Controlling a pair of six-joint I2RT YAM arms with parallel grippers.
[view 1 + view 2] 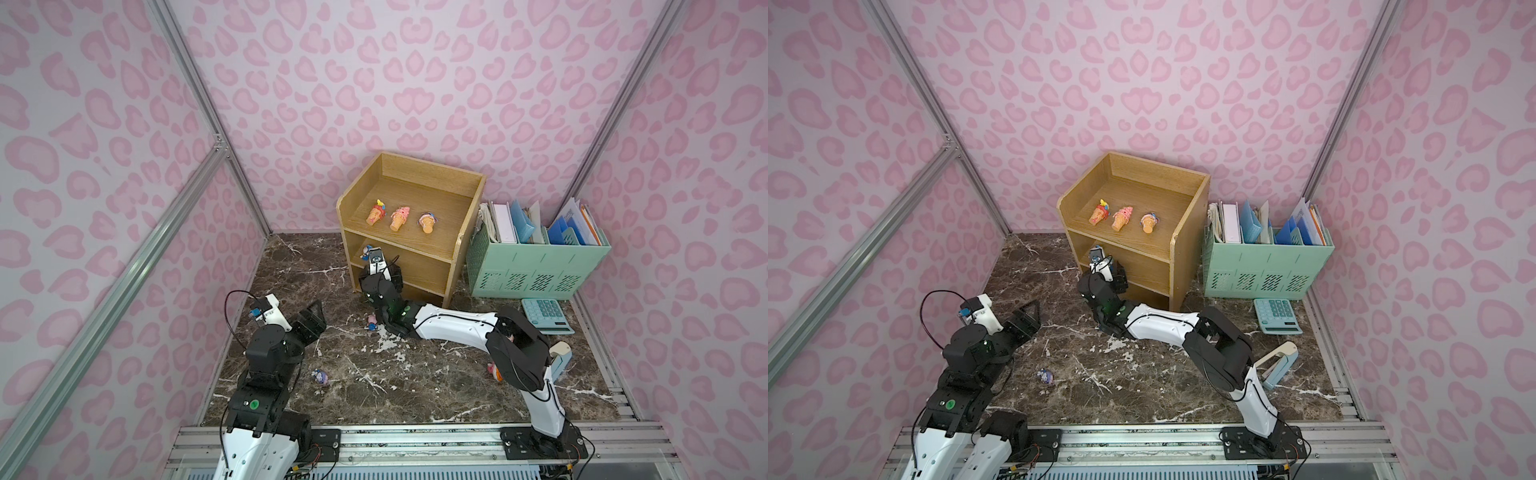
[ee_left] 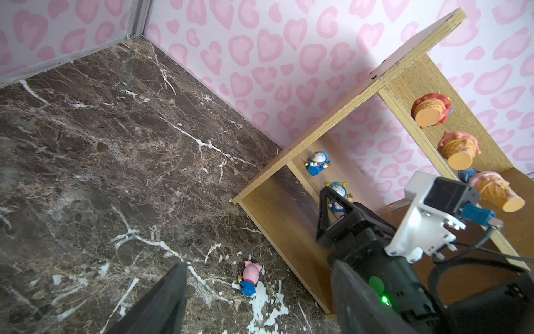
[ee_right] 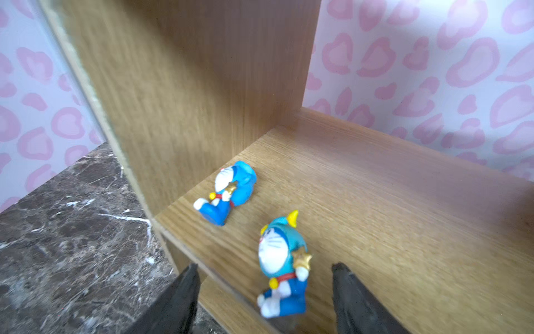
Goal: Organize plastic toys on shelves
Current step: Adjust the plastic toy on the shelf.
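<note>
Front of counter [image 1: 415,386]: purple figurine [image 1: 320,377] loose at lower left of centre in a top view; pink figurine [image 1: 492,368] half hidden behind the right arm's elbow at lower right.
Left gripper [image 1: 314,309]: above the counter at left of centre, fingers apart, nothing between them.
Pink-and-blue figurine [image 2: 250,277]: on its side on the counter, just off the foot of the shelves.
Right gripper [image 3: 264,269]: at the front lip of the middle tier, fingers spread wide, clear of the toy on both sides.
Blue cat figurine [image 3: 277,257]: between those fingers, close to the tier's front edge; lying on its side.
Second blue figurine [image 3: 228,192]: lying on its side deeper in, beside the side wall.
Shelves [image 1: 473,195]: three ice-cream cones [image 1: 400,218] in a row on the top tier, all lying down.
Step in hand: likely letting go on the middle tier.
Doing it well: keep the fingers wide and draw back straight along their own line, with no sideways sweep; a brush could tip the toy off the lip. Next, probably the pink-and-blue one, nearest the shelves.
</note>
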